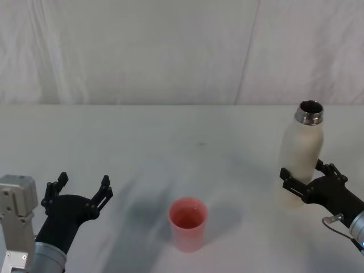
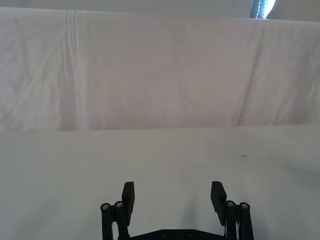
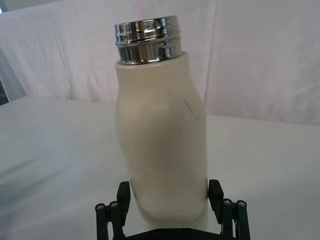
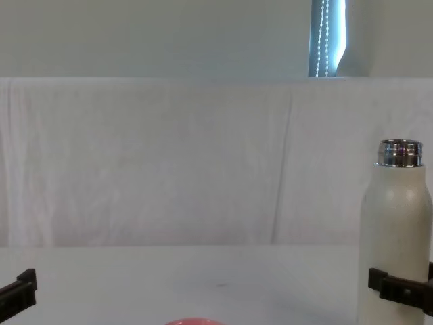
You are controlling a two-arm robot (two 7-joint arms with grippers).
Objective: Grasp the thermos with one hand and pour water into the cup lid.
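On the left, the left gripper (image 1: 79, 190) hovers low over the counter (image 1: 170, 131), its jaws spread wide and holding nothing. Near the counter's front middle stands the cup lid, upright and pink; I cannot tell whether anything is in it. On the right, the right gripper (image 1: 307, 181) has its jaws open around the lower body of the thermos (image 1: 301, 153), which stands upright with its steel neck uncapped. The grasp is yet to be made; then comes lifting it, carrying it left over the cup lid and tipping gently.

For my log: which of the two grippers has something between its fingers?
The right gripper: its fingers flank the thermos low down. The left gripper is open with nothing between.
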